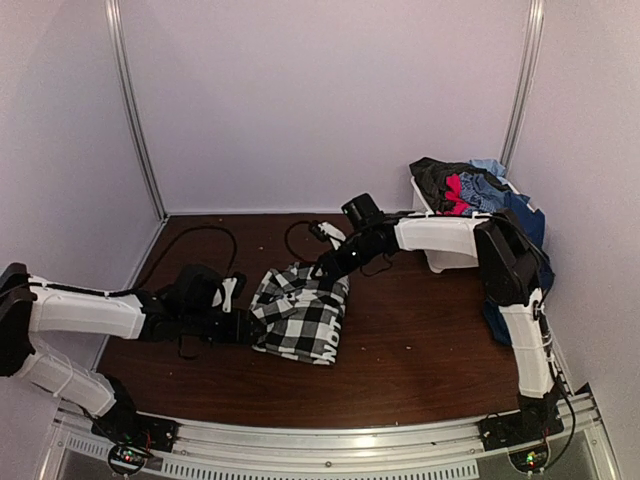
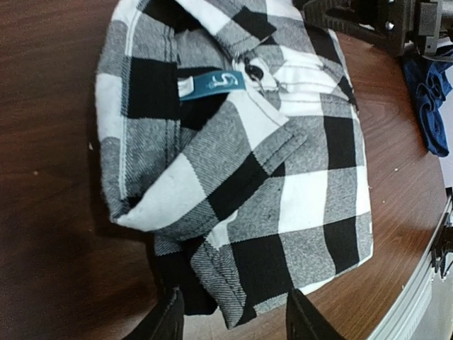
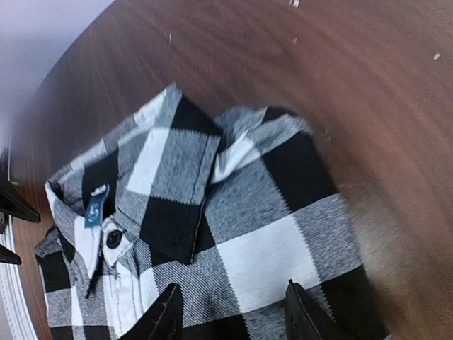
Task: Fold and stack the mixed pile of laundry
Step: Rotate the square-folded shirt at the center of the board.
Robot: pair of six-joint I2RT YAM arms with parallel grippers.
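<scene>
**Q:** Fig. 1, nearest item: L gripper (image 2: 233,315). Why is it so low at the left edge of the shirt (image 1: 300,310)?
**A:** Its fingers are spread, one on each side of a folded corner. Nothing is pinched, as far as the wrist view shows. It is prob. placed to nip or press that edge, where several layers lie thick.

**Q:** And the shirt itself?
**A:** It lies mid-table (image 1: 420,350), flat, as a rough rectangle, w/ the collar and teal label (image 2: 212,83) on top. Judged: the fold is approx. done, but the edges are not yet square.

**Q:** R gripper (image 3: 233,312), just beyond?
**A:** It is over the shirt's far-right corner, opp. the L one. Its jaws are apart too, w/ cloth under the gap and no grip visible. One arm on each side makes sense, since soft flannel slides if pushed from one side only.

**Q:** Farther back, right?
**A:** A white bin (image 1: 450,260) holds the rest of the pile (image 1: 460,185), heaped: dark grey, red, light blue. The navy piece (image 1: 530,225) hangs over the bin's side, down toward the table.

**Q:** Why does that matter?
**A:** The shirt is the only folded item seen, so the task looks early, w/ no stack begun. Risk: the R arm reaches across in front of the bin and could snag the hanging cloth.
</scene>
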